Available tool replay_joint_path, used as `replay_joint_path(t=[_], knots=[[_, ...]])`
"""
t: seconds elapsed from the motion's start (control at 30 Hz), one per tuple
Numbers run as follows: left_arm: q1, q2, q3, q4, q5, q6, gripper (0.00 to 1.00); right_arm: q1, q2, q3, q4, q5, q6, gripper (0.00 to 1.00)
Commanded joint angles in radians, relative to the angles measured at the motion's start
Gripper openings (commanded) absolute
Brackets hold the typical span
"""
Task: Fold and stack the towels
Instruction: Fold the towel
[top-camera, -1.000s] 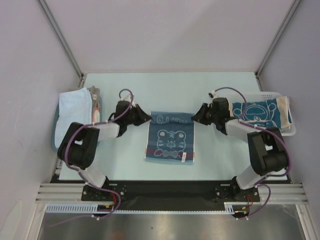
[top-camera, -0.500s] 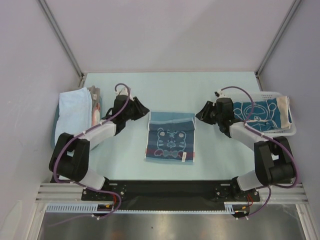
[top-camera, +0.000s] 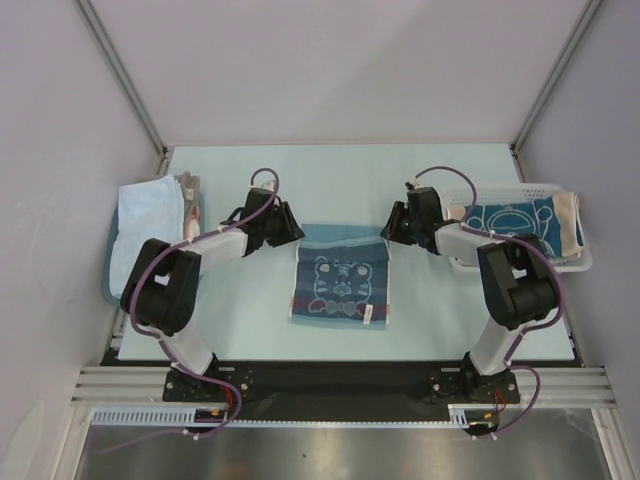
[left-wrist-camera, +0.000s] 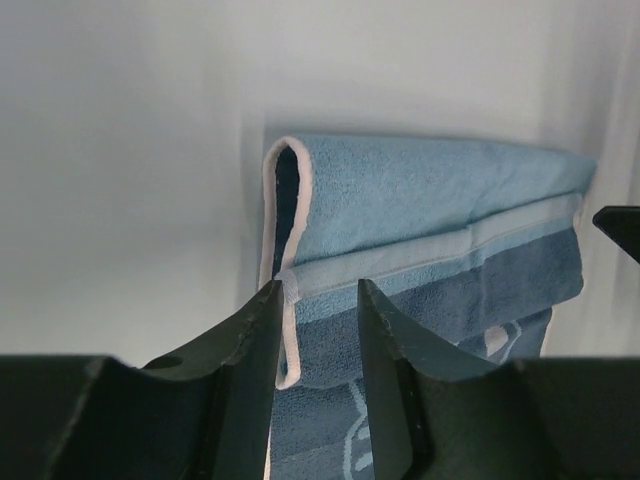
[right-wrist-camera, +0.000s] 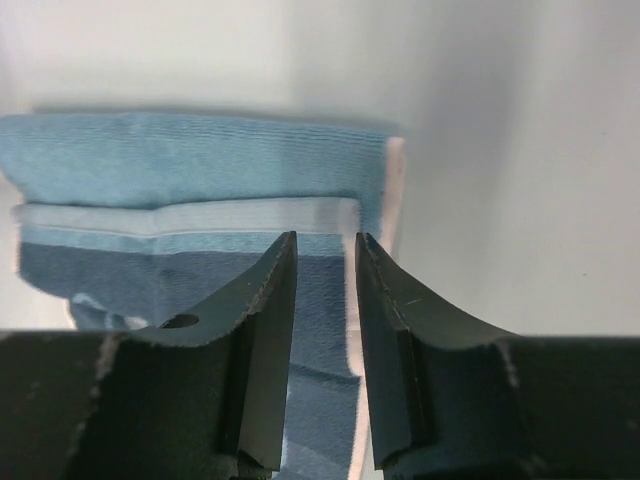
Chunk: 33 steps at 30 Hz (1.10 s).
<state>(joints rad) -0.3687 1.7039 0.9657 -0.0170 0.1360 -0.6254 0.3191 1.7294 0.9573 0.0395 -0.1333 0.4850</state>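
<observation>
A dark teal towel with a white line drawing lies flat in the middle of the table, its far strip folded over and showing lighter blue. My left gripper is open at the towel's far left corner. In the left wrist view the gripper has its jaws straddling the white-hemmed edge of the towel. My right gripper is open at the far right corner. In the right wrist view the gripper has its jaws over the hem of the towel. Neither gripper holds anything.
A shallow teal tray at the left holds a folded light blue towel. A white mesh basket at the right holds another teal patterned towel. Grey walls enclose the table.
The towel's far strip was folded over and let go. Both grippers then drew back outward and have now come in again to the far corners.
</observation>
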Motion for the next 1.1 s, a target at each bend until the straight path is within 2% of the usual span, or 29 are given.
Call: replay_joint_path(t=[0.0,0.6,1.07], knots=[[-0.018,0.0,-0.009,0.011,0.028,0.039,0.42,0.003,0.03,0.046,-0.009,0.05,-0.042,0.34],[-0.029,0.053,0.01,0.006,0.033,0.05,0.37,0.037,0.064,0.07,-0.026,0.098,-0.071,0.34],[-0.032,0.042,0.005,-0.029,0.005,0.075,0.38,0.063,0.058,0.064,-0.035,0.133,-0.086,0.34]])
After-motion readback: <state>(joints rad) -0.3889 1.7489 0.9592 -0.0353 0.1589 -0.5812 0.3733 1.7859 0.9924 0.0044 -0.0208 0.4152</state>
